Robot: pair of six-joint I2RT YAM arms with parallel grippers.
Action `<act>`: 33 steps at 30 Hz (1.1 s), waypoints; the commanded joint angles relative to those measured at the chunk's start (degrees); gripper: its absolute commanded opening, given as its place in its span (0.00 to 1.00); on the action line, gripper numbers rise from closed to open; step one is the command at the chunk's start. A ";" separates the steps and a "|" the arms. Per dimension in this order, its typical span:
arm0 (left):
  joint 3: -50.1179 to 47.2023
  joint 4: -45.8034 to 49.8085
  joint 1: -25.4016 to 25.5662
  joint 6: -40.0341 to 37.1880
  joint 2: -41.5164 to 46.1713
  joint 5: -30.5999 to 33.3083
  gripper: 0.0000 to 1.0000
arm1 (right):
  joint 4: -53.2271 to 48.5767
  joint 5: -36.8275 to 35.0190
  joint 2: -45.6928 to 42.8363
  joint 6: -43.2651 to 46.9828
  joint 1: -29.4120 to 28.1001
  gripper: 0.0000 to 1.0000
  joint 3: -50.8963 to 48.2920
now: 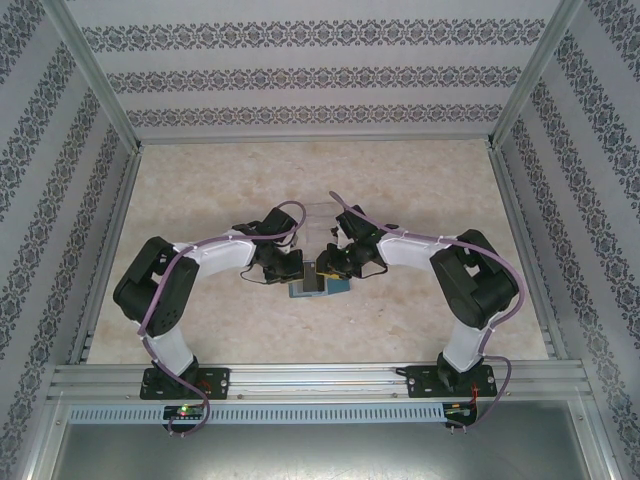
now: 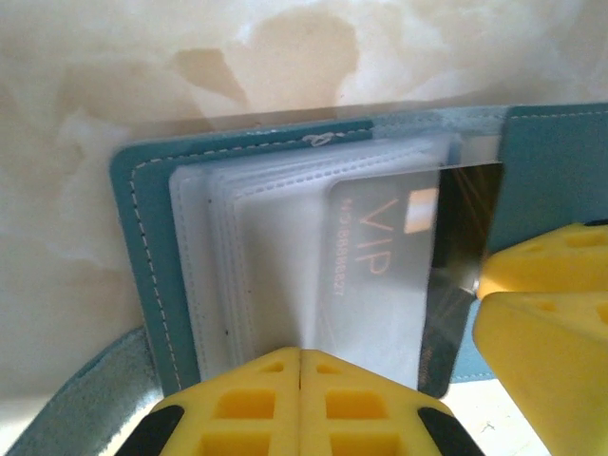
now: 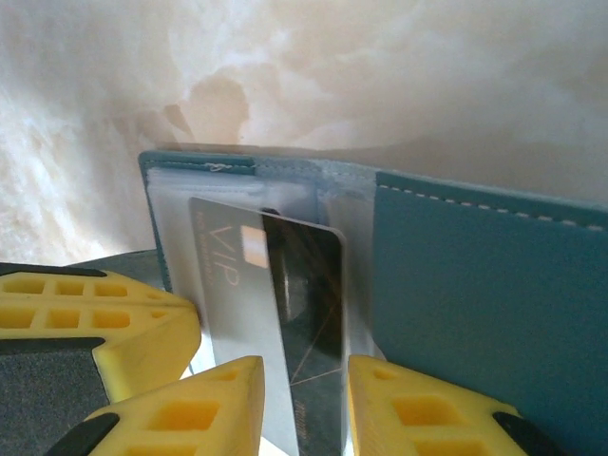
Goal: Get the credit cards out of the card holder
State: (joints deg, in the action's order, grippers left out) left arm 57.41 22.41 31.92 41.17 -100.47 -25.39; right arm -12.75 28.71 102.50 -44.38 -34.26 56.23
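The teal card holder [image 1: 341, 288] lies open on the table between both arms, its clear sleeves [image 2: 256, 256] facing up. A grey VIP credit card [image 2: 380, 285] sits partly in a sleeve, its dark band sticking out toward the right flap [image 3: 475, 304]. My left gripper [image 2: 301, 359] is shut, its yellow tips together on the near edge of the sleeves [image 1: 295, 274]. My right gripper [image 3: 306, 399] stands partly open astride the card's dark band [image 3: 309, 285], one finger over the sleeve and one at the flap. Its fingers [image 2: 546, 351] show beside the card's corner.
The holder's closing strap [image 2: 85, 399] trails off at the lower left. A faint clear plastic piece [image 1: 322, 212] lies behind the grippers. Bare marble-look table [image 1: 200, 190] surrounds the holder, bounded by metal rails [image 1: 320, 378] and patterned walls.
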 commanded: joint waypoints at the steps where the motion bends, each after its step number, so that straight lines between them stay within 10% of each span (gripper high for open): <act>1: 0.92 2.17 0.65 -1.14 -1.86 0.76 0.06 | -2.35 -1.16 1.33 1.75 0.25 0.31 1.23; 33: 0.21 3.33 0.69 -2.08 -2.98 1.99 0.06 | -3.07 -1.46 -2.15 3.35 1.95 0.15 -0.64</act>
State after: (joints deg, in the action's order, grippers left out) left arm 58.43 22.11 32.08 40.29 -101.65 -26.04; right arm -12.47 30.61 102.17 -42.81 -33.78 56.31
